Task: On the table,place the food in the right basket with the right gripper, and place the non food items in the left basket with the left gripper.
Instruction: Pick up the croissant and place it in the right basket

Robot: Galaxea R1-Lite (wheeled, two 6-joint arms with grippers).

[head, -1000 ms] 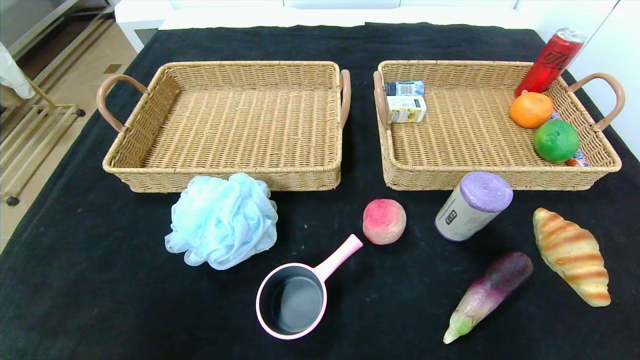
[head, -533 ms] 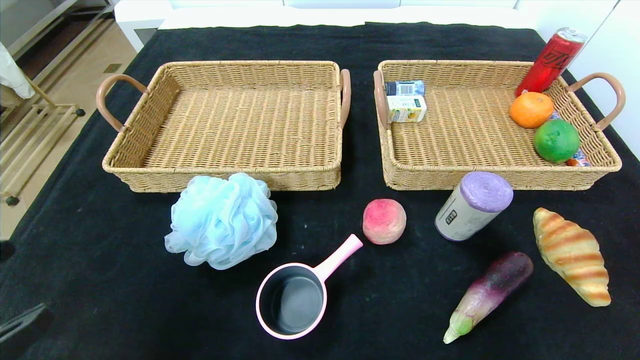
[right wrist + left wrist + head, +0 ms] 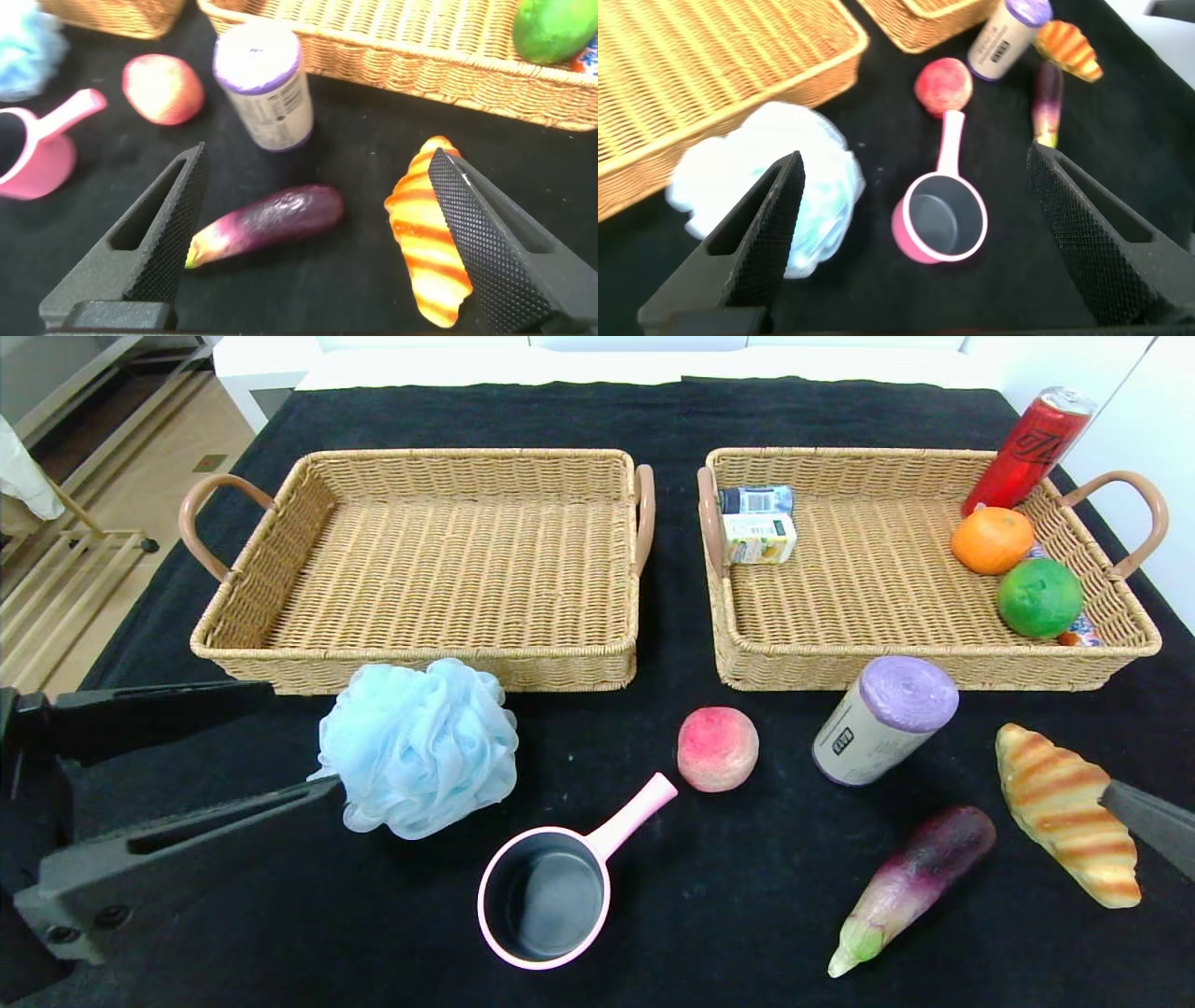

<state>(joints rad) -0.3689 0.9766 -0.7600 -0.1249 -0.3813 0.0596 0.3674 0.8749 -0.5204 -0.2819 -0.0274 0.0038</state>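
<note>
On the black table [image 3: 709,915] lie a light-blue bath puff [image 3: 420,747], a pink pan [image 3: 546,896], a grey roll with a purple end [image 3: 882,719], a peach [image 3: 717,749], an eggplant [image 3: 910,887] and a croissant [image 3: 1064,812]. The left basket [image 3: 420,653] holds nothing. My left gripper [image 3: 301,737] is open at the puff's left side, one finger's tip at the puff's edge. My right gripper [image 3: 318,154] hangs open above the eggplant [image 3: 266,222] and croissant [image 3: 425,233]. In the head view only one of its fingertips [image 3: 1116,798] shows, by the croissant.
The right basket [image 3: 934,658] holds a red can [image 3: 1027,448], an orange [image 3: 991,541], a green lime [image 3: 1038,597], a small carton [image 3: 758,539] and a little bottle [image 3: 756,500]. The table's left edge drops to the floor [image 3: 112,551].
My left gripper has come into view from the lower left and reached the puff's side. A fingertip of my right gripper has appeared at the right edge by the croissant. No object has moved.
</note>
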